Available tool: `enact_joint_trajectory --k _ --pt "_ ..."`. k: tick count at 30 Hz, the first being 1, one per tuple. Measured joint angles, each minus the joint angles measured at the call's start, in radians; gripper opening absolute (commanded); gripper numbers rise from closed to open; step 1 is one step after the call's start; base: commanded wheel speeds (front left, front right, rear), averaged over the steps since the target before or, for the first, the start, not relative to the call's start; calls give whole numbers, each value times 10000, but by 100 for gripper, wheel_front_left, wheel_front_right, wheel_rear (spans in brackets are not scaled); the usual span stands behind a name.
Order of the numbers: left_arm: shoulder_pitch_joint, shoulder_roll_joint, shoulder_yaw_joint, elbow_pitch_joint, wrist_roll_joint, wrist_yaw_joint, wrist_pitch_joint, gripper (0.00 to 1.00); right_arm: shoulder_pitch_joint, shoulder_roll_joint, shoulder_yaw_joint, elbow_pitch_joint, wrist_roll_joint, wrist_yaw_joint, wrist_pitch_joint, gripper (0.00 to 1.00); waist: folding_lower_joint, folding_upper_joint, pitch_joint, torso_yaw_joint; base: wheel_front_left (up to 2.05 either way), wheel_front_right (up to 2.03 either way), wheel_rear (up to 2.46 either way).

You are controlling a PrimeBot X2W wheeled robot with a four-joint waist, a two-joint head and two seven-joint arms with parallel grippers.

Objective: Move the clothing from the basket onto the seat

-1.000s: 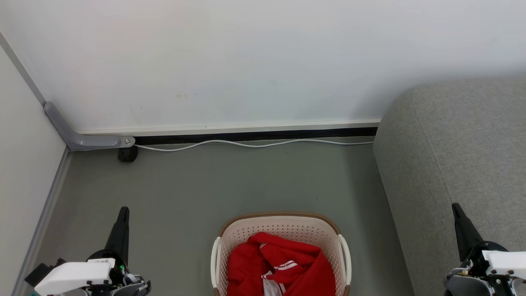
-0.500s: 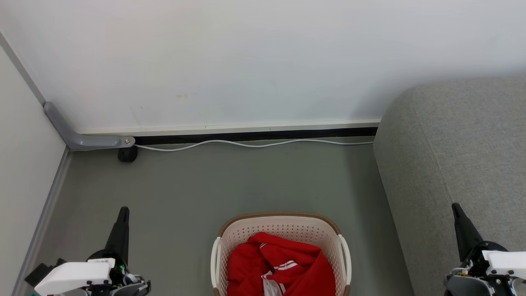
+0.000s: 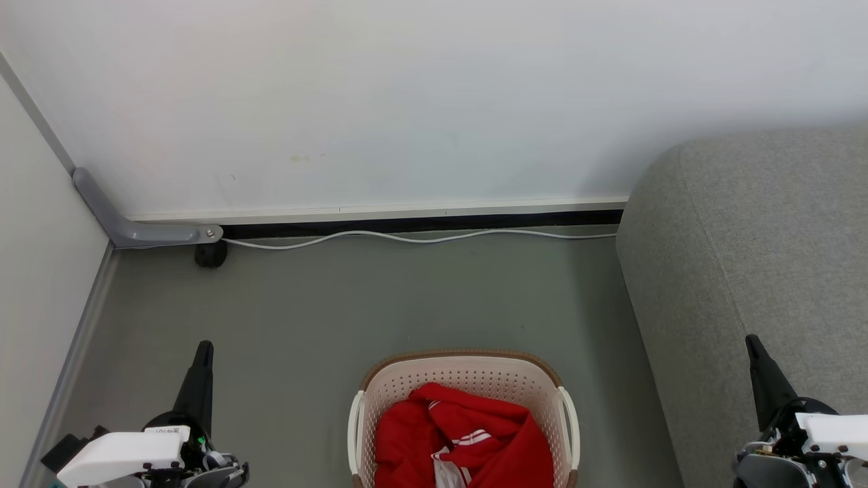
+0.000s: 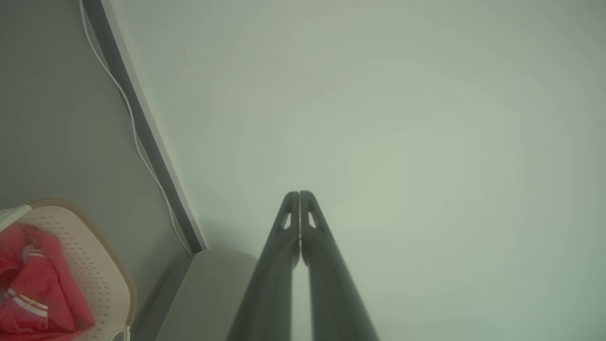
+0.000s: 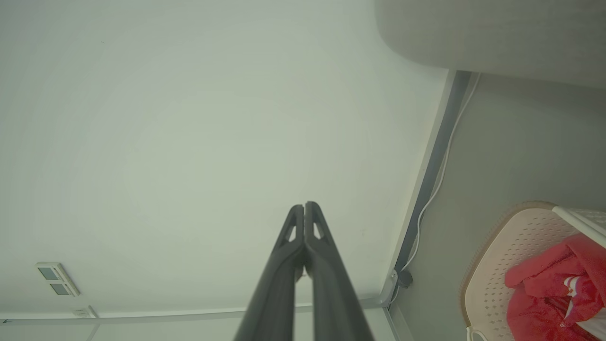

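Red clothing (image 3: 461, 437) with white stripes lies bunched in the cream basket (image 3: 463, 364) on the floor at the bottom middle of the head view. The grey seat (image 3: 759, 257) rises to the basket's right. My left gripper (image 3: 203, 349) hangs shut at the lower left, well left of the basket, its fingertips (image 4: 299, 195) pressed together with nothing held. My right gripper (image 3: 751, 342) is shut and empty over the seat's front edge, its tips (image 5: 304, 207) touching. The left wrist view catches the basket (image 4: 102, 279) and clothing (image 4: 33, 293); the right wrist view also has the basket (image 5: 492, 265) and clothing (image 5: 554, 289).
A white wall stands behind, with a black gap at its foot. A white cable (image 3: 407, 237) runs along the floor there. A grey bracket (image 3: 129, 227) and a small black foot (image 3: 210, 254) sit at the left corner. Grey floor (image 3: 339, 305) stretches between basket and wall.
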Motion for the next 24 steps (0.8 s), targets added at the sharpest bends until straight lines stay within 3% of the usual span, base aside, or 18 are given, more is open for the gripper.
enact_joint_trajectory --k 24 --pt "0 0 0 0 0 0 0 0 0 0 0 0 0 0 0 0 0 0 0 0 0 0 0"
